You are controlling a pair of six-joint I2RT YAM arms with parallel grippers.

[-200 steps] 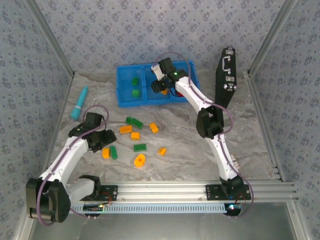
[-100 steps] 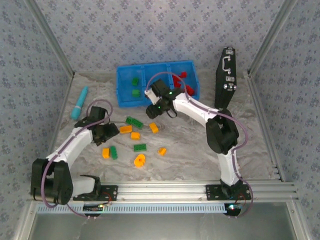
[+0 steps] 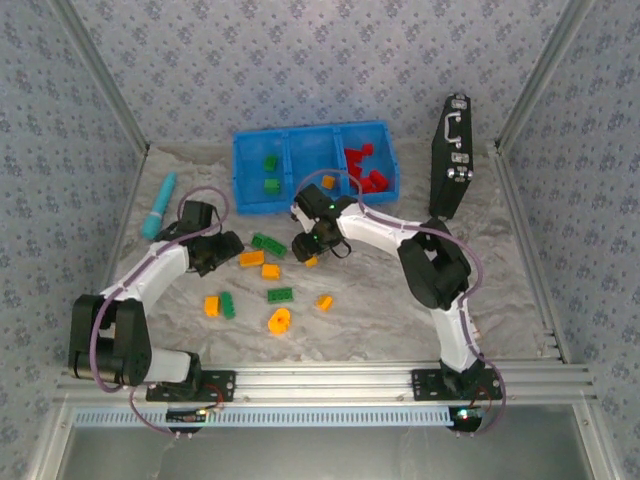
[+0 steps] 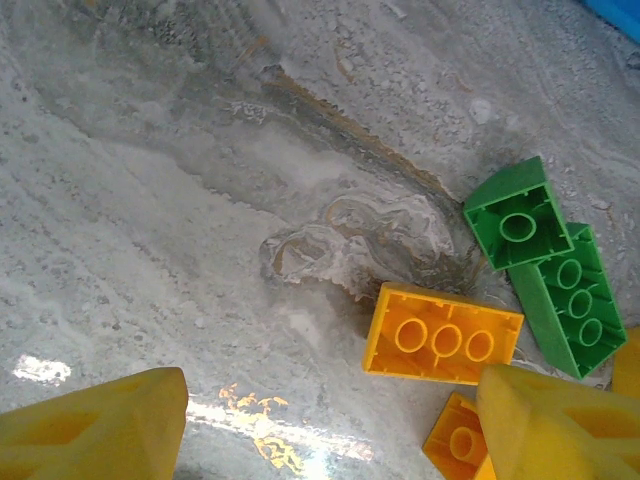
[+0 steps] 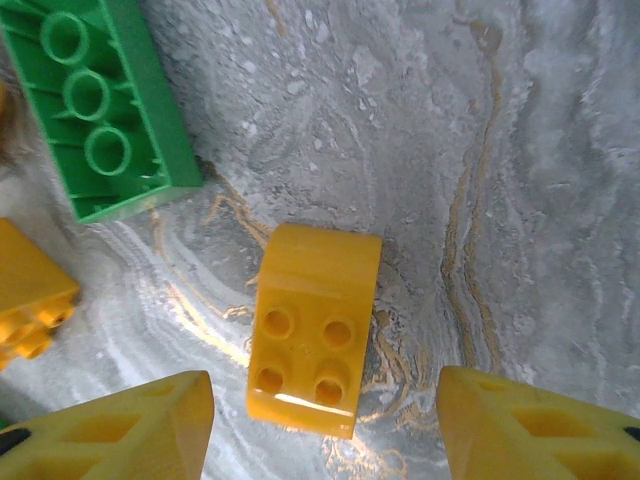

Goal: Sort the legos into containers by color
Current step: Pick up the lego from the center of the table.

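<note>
The blue tray (image 3: 288, 158) at the back holds two green legos (image 3: 270, 172) in its left compartment, an orange one (image 3: 328, 181) in the middle and red ones (image 3: 365, 170) on the right. Loose green and orange legos lie mid-table. My right gripper (image 3: 310, 250) (image 5: 325, 435) hangs open over a curved orange lego (image 5: 312, 330), which lies on the table between its fingers (image 5: 110, 430). My left gripper (image 3: 226, 252) (image 4: 330, 440) is open and empty just left of an upturned orange lego (image 4: 442, 332) (image 3: 251, 258) and two green ones (image 4: 565, 300).
A teal cylinder (image 3: 158, 205) lies at the left and a black case (image 3: 452, 155) stands at the back right. More legos lie nearer the front: orange (image 3: 280, 320), green (image 3: 280, 294), and an orange-green pair (image 3: 218, 305).
My right arm swung from above the tray toward me and down over the loose orange lego. My left gripper moved away from the orange-green pair toward the upturned orange lego. Both jaws widened.
</note>
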